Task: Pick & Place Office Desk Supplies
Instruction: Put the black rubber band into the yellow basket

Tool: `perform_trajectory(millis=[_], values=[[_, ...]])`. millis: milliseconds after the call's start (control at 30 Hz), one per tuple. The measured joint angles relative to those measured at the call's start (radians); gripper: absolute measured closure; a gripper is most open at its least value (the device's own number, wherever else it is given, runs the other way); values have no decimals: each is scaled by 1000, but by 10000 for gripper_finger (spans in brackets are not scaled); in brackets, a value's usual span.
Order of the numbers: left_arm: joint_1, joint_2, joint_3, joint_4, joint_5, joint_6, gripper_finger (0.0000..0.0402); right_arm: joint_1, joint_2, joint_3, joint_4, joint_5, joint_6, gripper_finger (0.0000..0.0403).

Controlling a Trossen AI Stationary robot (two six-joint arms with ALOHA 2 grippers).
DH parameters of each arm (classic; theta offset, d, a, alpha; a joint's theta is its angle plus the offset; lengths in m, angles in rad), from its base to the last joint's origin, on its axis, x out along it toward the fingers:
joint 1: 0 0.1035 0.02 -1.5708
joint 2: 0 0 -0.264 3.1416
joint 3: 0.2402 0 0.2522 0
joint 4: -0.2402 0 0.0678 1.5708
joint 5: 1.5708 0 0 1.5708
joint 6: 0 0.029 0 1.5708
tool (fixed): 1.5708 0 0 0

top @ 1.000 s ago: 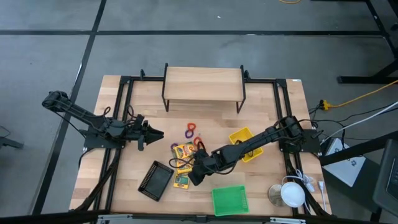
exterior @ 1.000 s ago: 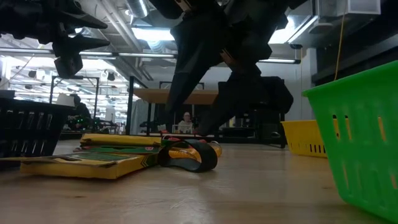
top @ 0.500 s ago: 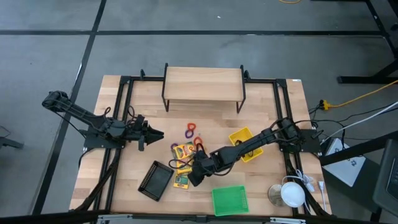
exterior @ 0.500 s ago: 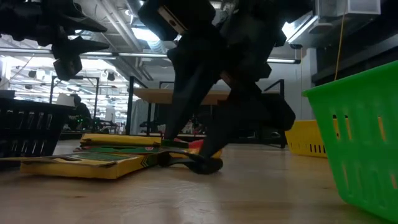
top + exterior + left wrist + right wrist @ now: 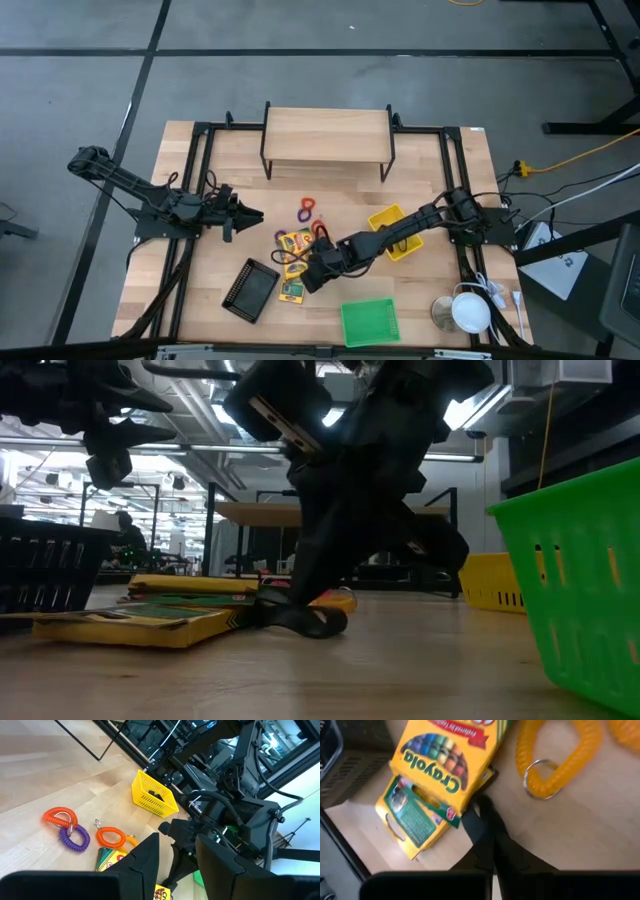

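- Table: crayon boxes lie mid-table, beside the black mesh tray.
- Right gripper: down at the crayon boxes, fingers closed; held item cannot be told.
- Left gripper: raised at left, part-open, empty.
- Coil rings: loose behind the boxes.

We see bare wood between the square green plastic bin and the black mesh tray. Flat yellow crayon boxes and coiled rings crowd the middle; the square yellow bin stands just beside them.
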State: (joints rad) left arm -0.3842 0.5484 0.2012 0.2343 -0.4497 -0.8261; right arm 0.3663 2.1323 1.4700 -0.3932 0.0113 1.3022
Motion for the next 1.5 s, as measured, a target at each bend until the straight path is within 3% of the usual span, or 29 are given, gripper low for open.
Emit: perform_trajectory(millis=[600,733,967,1133,1300,1500], values=[[0,0,0,0,-2,12,276,-2,-138,30,-92,63,-66,392],[0,0,0,1,-2,26,276,7,-90,29,-34,-34,-96,327],[0,0,0,0,-2,23,276,8,-56,29,-47,11,-135,171],[0,0,0,0,-2,21,276,9,-32,30,-47,-10,-153,107],[0,0,0,-7,-2,19,276,9,6,29,-49,-48,-154,108],[0,0,0,-10,-3,19,276,14,32,31,-45,-53,-123,168]])
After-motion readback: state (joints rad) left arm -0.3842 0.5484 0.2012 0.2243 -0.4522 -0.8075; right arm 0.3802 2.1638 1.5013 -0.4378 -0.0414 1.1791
